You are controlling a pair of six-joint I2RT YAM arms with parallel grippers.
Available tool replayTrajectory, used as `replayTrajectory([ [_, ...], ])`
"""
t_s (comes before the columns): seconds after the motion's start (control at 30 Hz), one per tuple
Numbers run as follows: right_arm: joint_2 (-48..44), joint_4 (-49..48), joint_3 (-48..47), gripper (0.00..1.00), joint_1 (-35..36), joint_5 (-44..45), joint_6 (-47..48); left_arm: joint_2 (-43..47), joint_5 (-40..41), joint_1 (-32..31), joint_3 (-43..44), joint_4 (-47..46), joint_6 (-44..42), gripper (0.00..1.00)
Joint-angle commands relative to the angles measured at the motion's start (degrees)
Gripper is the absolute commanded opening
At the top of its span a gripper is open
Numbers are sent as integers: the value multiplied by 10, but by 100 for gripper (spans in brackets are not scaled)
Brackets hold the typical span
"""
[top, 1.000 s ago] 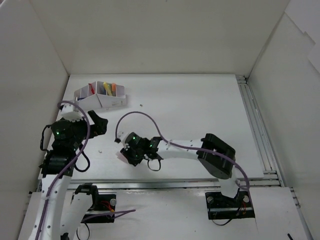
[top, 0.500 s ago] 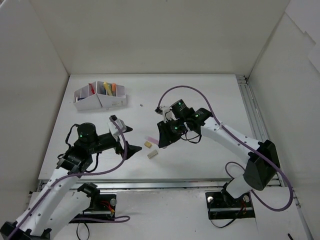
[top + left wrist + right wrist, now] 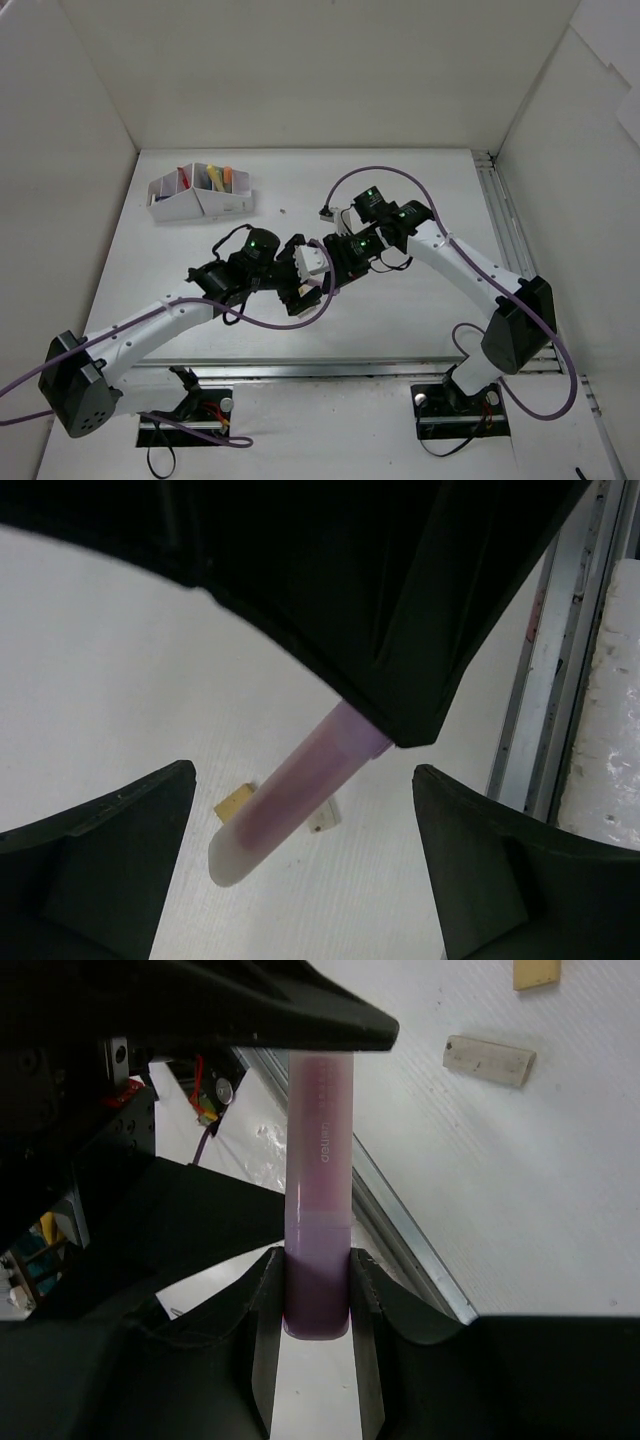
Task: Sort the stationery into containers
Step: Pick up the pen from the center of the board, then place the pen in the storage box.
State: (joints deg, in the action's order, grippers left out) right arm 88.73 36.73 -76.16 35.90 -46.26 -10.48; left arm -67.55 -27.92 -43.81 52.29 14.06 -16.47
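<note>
Pink marker [image 3: 318,1190], faint lettering, unreadable

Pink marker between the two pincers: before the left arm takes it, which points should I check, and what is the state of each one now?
1. Right pincer is shut on the pink marker: ok.
2. Left pincer is open wide: ok.
3. Marker lies between the left fingers: ok, one finger on each side.
4. Left fingers touch the marker: not ok, there is a gap on both sides.
5. Eraser blocks below are out of the way: cannot tell, the height is unclear.
6. Organizer box has room for the marker: cannot tell, too small in the top view.
</note>
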Motion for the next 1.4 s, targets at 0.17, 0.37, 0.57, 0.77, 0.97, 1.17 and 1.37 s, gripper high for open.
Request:
replayTrajectory([
  [0.17,32,15,-51,7,-13,-52,-2,-36,17,-22,66,-38,-38,62],
  [0.37,45,15,-79,9,-13,-52,-1,-51,11,-22,78,-38,-54,9],
  [0.57,39,12,-103,36,-25,24,-10,-48,43,-22,77,-64,-64,0],
  [0.77,0,-21,-112,98,-66,189,-44,-48,52,32,62,-102,-40,0],
  [0.97,-85,-119,-34,98,-115,313,-96,-54,78,142,59,-173,28,0],
  [1.17,-158,-162,43,98,-157,367,-95,-102,153,265,102,-279,136,0],
  [1.37,-186,-192,81,98,-179,383,-72,-248,187,353,235,-314,217,0],
])
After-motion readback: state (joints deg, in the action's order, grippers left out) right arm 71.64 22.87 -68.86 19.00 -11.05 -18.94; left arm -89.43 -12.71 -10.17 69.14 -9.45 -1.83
